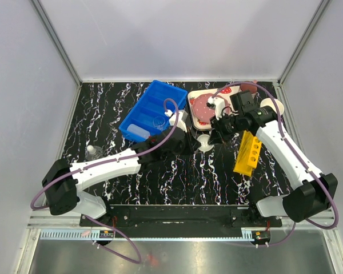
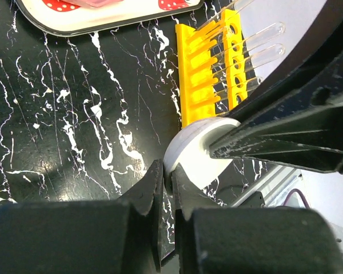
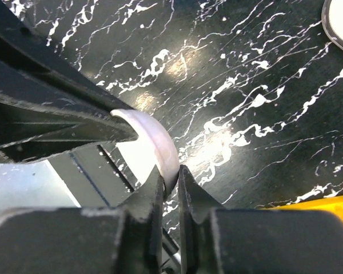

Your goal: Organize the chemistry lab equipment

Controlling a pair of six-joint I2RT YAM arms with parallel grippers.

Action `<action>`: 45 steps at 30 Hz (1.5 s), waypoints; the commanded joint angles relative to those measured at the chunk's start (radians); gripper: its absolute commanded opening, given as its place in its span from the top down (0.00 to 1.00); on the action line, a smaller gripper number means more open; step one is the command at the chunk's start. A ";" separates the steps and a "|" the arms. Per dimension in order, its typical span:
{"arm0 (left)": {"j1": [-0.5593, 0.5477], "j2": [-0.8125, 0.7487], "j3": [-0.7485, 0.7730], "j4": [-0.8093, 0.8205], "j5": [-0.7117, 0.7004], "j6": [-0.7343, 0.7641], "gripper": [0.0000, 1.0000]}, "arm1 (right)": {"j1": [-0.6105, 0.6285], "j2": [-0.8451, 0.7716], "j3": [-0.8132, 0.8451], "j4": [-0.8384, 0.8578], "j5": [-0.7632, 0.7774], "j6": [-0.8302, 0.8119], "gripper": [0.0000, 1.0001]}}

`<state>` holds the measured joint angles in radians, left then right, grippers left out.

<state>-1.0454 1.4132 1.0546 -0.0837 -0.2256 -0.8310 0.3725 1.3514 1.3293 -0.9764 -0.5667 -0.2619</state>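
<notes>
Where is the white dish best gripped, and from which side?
By its rim, one finger inside and one outside, from the open side: the dish has a thin curved wall. The left gripper and right gripper pinch it so.

Black marbled table point(image 1: 103, 108); L gripper point(image 1: 195, 144) & R gripper point(image 1: 215, 137) meet at small white dish point(image 1: 205, 144), mid-table; yellow rack point(image 1: 247, 153) just R of dish, beside R arm point(image 1: 286, 149); blue bin point(image 1: 160, 94) behind L arm point(image 1: 108, 165), white bottle point(image 1: 138, 132) in near compartment; strawberry tray point(image 1: 194, 93) w/ pink mug point(image 1: 204, 104) beside bin; clear beaker point(image 1: 92, 152) alone at far L.
</notes>
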 commanded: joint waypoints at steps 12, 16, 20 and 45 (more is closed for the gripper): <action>0.195 -0.351 -0.116 -0.091 -0.061 0.150 0.01 | 0.025 0.175 0.289 0.091 0.004 -0.010 1.00; 0.395 -0.509 -0.168 -0.288 0.011 0.277 0.01 | 0.031 0.349 0.404 0.157 -0.002 0.033 1.00; 0.516 -0.644 -0.162 -0.464 -0.058 0.407 0.01 | 0.057 0.523 0.580 0.232 0.059 0.116 1.00; 0.536 -0.895 -0.268 -0.607 -0.238 0.426 0.01 | 0.163 1.295 1.248 0.303 0.318 0.118 0.93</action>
<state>-0.5137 0.5282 0.8158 -0.7158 -0.4282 -0.3923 0.5209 2.6480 2.5774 -0.7052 -0.2798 -0.1009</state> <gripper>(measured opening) 0.983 0.061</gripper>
